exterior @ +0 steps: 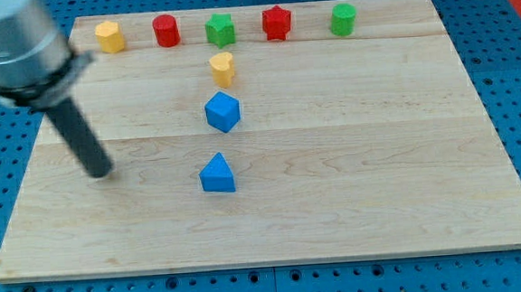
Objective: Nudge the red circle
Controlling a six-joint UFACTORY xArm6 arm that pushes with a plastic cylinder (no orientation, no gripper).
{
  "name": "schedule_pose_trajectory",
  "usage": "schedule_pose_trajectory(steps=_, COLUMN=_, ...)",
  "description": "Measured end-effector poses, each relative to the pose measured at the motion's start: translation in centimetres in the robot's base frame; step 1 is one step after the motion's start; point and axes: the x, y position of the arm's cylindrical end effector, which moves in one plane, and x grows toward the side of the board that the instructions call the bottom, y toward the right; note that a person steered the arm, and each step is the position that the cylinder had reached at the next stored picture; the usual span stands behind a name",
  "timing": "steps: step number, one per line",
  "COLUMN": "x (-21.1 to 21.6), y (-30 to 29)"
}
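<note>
The red circle [166, 30] stands in the row along the view's top edge of the wooden board, second from the left. My tip [102, 172] rests on the board at the view's left, well below and to the left of the red circle. The rod slants up to the arm's grey body at the top left corner. The tip touches no block.
In the top row stand a yellow hexagon [109, 36], a green star [221, 29], a red star [276, 23] and a green circle [343, 19]. Below the row stand a yellow heart [223, 68], a blue cube [223, 111] and a blue triangle [217, 174].
</note>
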Motion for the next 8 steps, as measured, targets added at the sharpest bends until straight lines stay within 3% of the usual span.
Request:
schedule_pose_trajectory(steps=2, x=-0.6, y=-1.3)
schedule_pose_trajectory(steps=3, x=-3.0, y=-1.2)
schedule_pose_trajectory(steps=8, x=-21.1, y=-1.0)
